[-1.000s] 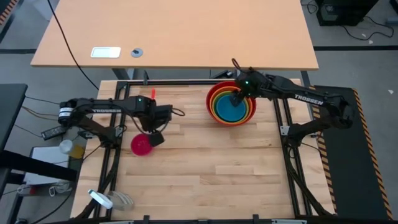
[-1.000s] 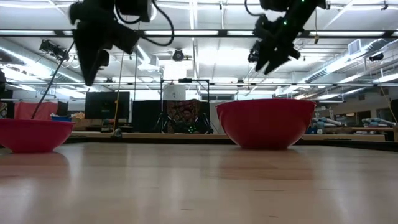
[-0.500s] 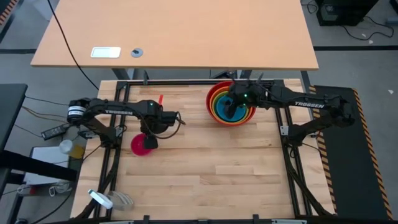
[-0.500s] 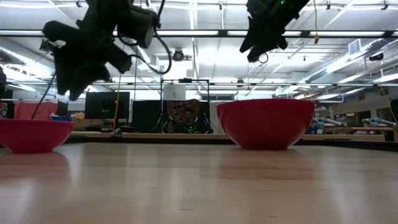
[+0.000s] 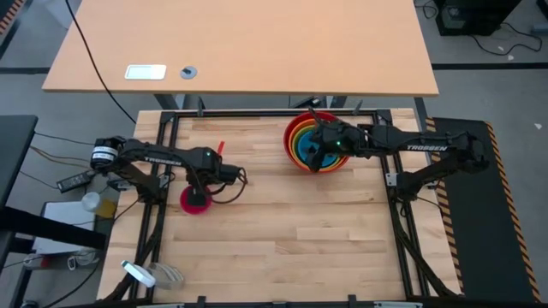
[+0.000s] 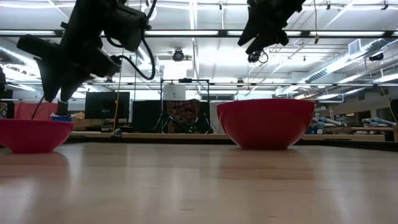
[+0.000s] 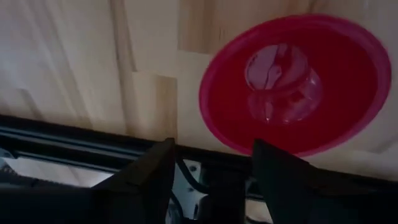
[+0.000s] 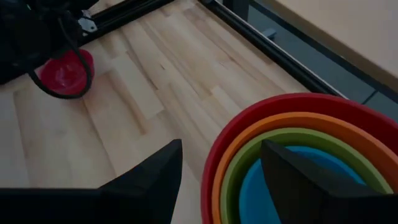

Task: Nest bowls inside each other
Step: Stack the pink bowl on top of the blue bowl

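We are viewing the red bowl [image 5: 294,134], upper centre-right, w/ orange [image 8: 231,157], yellow-green [image 8: 245,159] & blue [image 8: 261,183] nested inside. The pink bowl [image 5: 193,199] is sitting apart, centre-left. Left gripper [image 5: 199,190] is hovering above it, jaws apart, empty. Right gripper [image 5: 315,152] is hanging over the stack, jaws part open, empty.

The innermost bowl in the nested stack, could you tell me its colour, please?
Blue, seen best in the right wrist view.

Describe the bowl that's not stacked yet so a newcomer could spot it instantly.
On the wooden table, look to the left arm's side, away from the nested stack. There, under the left gripper, the small magenta-pink bowl sits alone: smallest of all, and the only one standing by itself.
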